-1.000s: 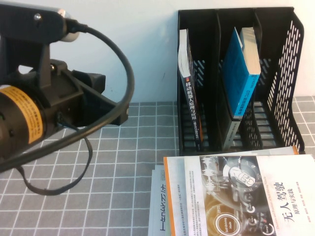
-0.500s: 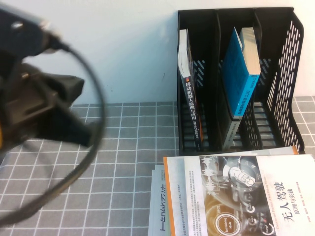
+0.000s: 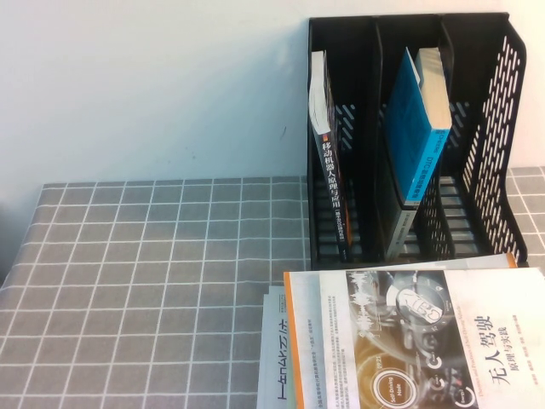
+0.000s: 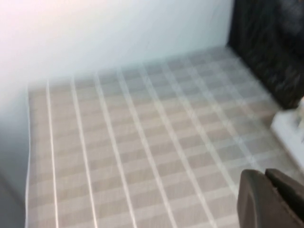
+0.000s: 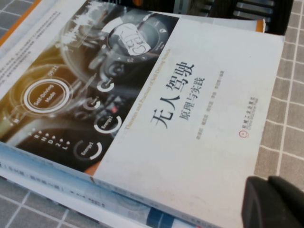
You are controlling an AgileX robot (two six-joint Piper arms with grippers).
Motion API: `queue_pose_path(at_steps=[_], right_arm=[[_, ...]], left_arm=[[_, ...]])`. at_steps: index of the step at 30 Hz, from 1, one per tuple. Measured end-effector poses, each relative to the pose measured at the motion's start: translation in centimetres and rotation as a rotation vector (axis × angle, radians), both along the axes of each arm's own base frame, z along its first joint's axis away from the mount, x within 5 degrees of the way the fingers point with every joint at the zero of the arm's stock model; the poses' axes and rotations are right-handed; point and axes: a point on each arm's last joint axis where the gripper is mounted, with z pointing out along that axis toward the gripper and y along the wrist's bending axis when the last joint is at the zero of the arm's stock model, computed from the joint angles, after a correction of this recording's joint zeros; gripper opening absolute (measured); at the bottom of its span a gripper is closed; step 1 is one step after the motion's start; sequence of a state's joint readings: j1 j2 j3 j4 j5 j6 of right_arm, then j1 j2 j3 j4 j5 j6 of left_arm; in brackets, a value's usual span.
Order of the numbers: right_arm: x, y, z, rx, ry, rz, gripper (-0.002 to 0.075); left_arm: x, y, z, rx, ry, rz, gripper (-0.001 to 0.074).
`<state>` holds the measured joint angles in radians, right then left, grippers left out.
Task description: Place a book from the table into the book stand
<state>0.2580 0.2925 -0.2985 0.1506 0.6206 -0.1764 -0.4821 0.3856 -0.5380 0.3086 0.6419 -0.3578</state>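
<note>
The blue and grey book (image 3: 417, 128) stands leaning in the middle compartment of the black book stand (image 3: 494, 102) at the back right of the grid-cloth table (image 3: 153, 281). Neither gripper shows in the high view. In the left wrist view my left gripper (image 4: 266, 178) is shut and empty above bare cloth, well away from the stand (image 4: 270, 42). In the right wrist view my right gripper (image 5: 268, 183) is shut and empty, over the near corner of the white book (image 5: 156, 95).
A thin black-spined book (image 3: 328, 170) stands in the stand's left compartment; the right one looks empty. The white orange-edged book (image 3: 426, 332) lies on a stack of other books in front of the stand. The stack's edge (image 4: 289, 128) shows in the left wrist view.
My left arm, which filled the left of the high view, has pulled away to the left and out of that view. The books and stand have not moved.
</note>
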Motion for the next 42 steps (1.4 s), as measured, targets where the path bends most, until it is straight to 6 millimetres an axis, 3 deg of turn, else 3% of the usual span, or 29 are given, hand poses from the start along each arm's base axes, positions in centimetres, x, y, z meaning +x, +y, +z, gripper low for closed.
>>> queue_pose_path(at_steps=[7,13,23,42], right_arm=[[0.0,0.0,0.0,0.0,0.0,0.0,-0.0003],[0.0,0.0,0.0,0.001,0.0,0.0,-0.0003],[0.0,0.0,0.0,0.004,-0.001,-0.001,-0.0003],[0.0,0.0,0.0,0.005,-0.002,-0.002,-0.0003]], left_arm=[[-1.9,1.0,-7.9,-0.106,-0.029,0.139,-0.0002],[-2.1,1.5,-13.1,-0.132,-0.095,0.246,-0.0002],[-2.1,1.3,-13.3,-0.057,-0.116,0.193,-0.0002],[-2.1,1.1,-13.3,-0.087,-0.11,0.176,-0.0002]])
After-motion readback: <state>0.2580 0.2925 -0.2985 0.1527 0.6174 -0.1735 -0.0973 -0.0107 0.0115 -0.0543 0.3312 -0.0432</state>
